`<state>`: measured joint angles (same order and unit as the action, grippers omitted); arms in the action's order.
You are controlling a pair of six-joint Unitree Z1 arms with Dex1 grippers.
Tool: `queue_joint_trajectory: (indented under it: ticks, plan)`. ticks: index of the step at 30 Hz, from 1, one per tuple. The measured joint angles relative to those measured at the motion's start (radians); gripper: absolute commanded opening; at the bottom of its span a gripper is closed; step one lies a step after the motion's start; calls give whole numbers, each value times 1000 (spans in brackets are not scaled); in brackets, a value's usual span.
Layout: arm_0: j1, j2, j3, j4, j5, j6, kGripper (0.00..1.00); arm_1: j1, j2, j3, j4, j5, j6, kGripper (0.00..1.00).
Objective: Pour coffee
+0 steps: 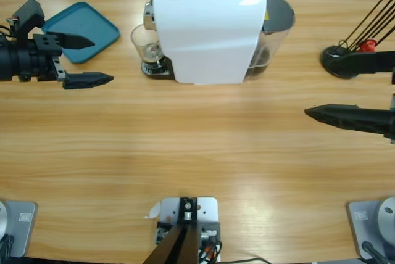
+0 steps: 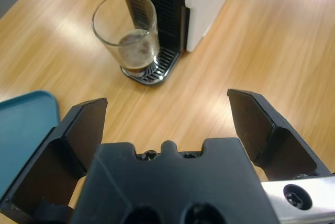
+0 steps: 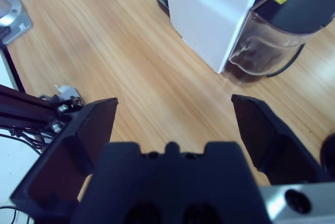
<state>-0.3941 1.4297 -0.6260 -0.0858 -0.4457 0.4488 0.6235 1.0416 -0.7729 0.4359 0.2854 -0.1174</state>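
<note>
Bright even light, soft glare on table (image 1: 203,153), faint shadows, sharp focus

The surface (image 1: 197,147) is seen as pale wood grain with a soft sheen. The tumbler (image 2: 127,36) is clear glass. The coffee machine (image 1: 207,33) is cased in smooth, glossy white plastic, with a dark translucent tank (image 3: 264,46). The tray (image 1: 83,29) looks like matt teal plastic.

Glass (image 2: 127,35) on machine's drip tray (image 2: 153,71)

One glass (image 1: 147,45), one coffee machine (image 1: 210,29), one tray (image 1: 83,31).
</note>
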Motion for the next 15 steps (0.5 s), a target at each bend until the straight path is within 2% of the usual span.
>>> queue_joint_trajectory:
  ticks: [15]
  plan:
    - [0,135,-98,-53,-26,25,1000,0,21,74,-124,0,0,1000]
